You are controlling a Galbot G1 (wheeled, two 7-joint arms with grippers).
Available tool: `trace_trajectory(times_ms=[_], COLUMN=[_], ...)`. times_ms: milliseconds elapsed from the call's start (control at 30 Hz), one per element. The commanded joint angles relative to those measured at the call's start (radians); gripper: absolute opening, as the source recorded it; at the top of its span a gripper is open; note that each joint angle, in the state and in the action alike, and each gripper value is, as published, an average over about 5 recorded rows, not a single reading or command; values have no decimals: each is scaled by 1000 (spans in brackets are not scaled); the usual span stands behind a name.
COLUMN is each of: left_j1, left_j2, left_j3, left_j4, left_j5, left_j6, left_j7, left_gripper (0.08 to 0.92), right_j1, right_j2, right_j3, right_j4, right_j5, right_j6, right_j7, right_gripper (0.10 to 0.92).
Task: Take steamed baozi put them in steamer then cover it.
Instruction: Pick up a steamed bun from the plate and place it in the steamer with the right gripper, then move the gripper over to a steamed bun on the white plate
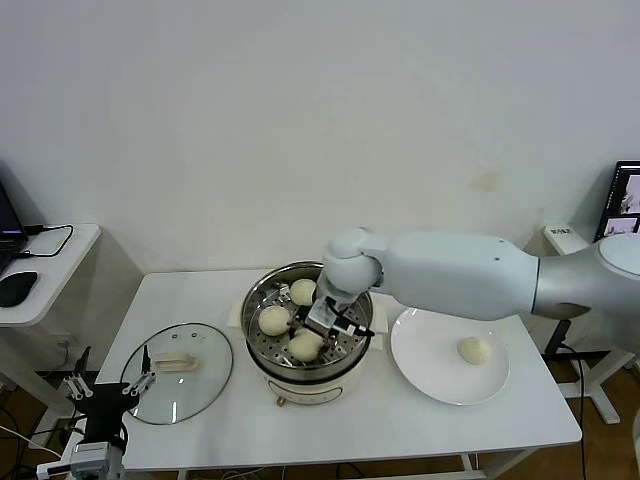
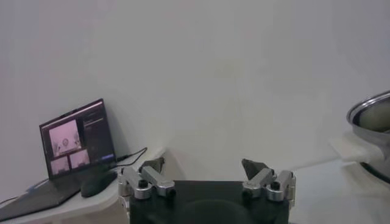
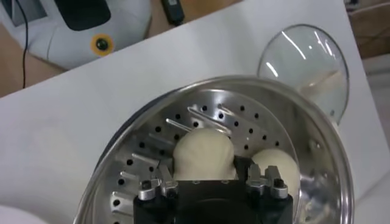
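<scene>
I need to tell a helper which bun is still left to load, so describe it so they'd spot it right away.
Start at the white table and find the steel steamer in its middle, with three buns already inside. To the steamer's right lies a flat white plate. The baozi on it is the one: the only bun outside the steamer, alone on the plate.

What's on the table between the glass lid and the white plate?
The steamer, three baozi inside and the right claw over it, sits between glass lid and plate, per the head view.
</scene>
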Motion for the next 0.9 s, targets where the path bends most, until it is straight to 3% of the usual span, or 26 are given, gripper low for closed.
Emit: trace_trajectory(times_ms=[33,133,300,433,667,900], left_j1=[-1,-1,-3,-7,-9,-17], left_j2=[4,11,21,32,50,59], left_j3=[-1,-5,-9,-12,-3,14], left_j4=[0,-2,-4,-2,8,30], left_j5=[0,-2,-4,-8,-8,-7], left_j6=[0,0,0,2,2,0], left_j7=[1,1,2,3,4,4], left_gripper=[823,823,823,823,823,823], right_j1=[56,76,86,70,-102,-379], right_j2=[-57,-133,-294,-447,-685,-737], right_j3=[18,63,144,193,326,503], right_j4=[10,23,79,117,114,-23], right_j5=[3,13,20,50,-29,-163], right_j6=[10,-39,-292,-396,-426,-369], right_j7=[-22,-35,-64,-95,-117,-95], right_gripper=[787,817,822,823,823,823])
